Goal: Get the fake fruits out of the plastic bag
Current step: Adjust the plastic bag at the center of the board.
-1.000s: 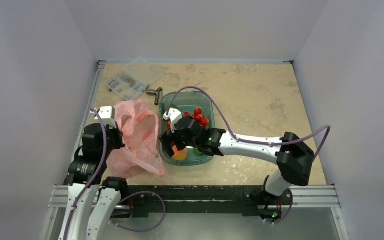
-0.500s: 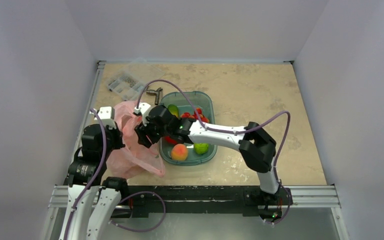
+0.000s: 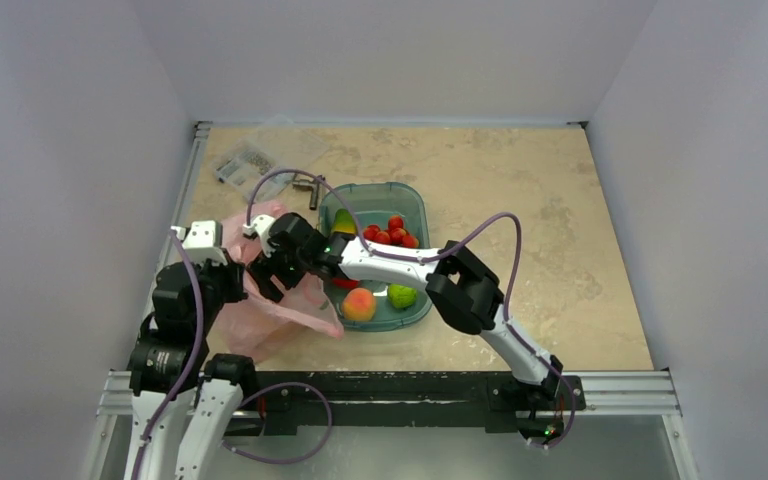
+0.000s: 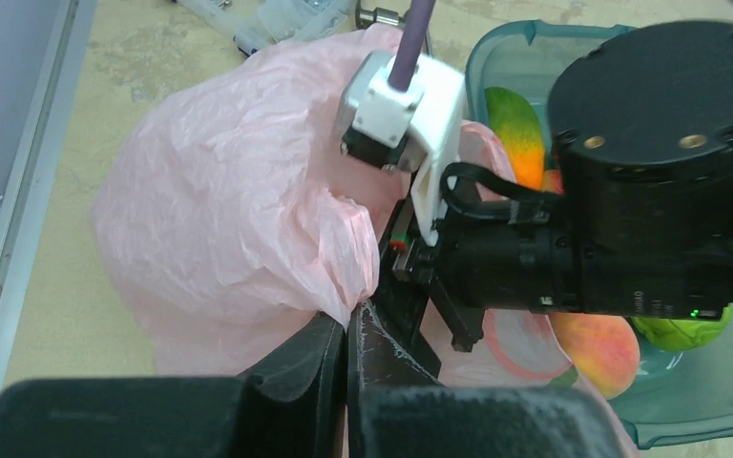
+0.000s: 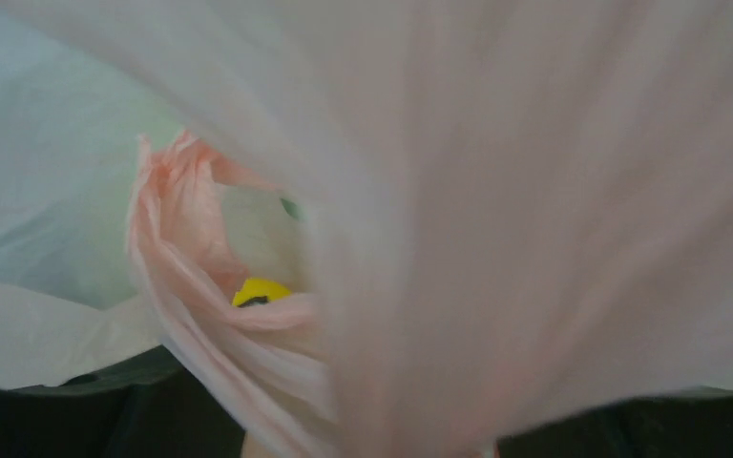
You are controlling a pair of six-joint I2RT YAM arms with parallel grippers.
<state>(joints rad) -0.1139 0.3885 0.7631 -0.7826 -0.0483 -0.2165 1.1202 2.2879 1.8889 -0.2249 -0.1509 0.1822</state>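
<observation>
The pink plastic bag [image 3: 270, 310] lies crumpled left of the tub, and its film [image 4: 239, 210] is pinched in my left gripper [image 4: 348, 322], which is shut on it. My right gripper [image 3: 266, 284] reaches into the bag's mouth. In the right wrist view its dark fingers [image 5: 67, 415] stand wide apart, and pink film fills the picture. A yellow fruit [image 5: 260, 290] shows deep inside the bag. Other fake fruits lie in the teal tub [image 3: 412, 196]: a red bunch [image 3: 391, 232], a peach-orange one [image 3: 359, 304] and a green one [image 3: 402, 296].
An elongated green-to-orange fruit [image 3: 344, 221] also lies in the tub, at its far left. A clear parts box [image 3: 255, 165] and a small metal piece [image 3: 308, 186] sit at the back left. The right arm stretches across the tub's middle.
My right gripper swung left from over the tub into the bag's mouth, leaving the peach-orange fruit in the tub. My left arm shifted slightly, still pinching the bag.
</observation>
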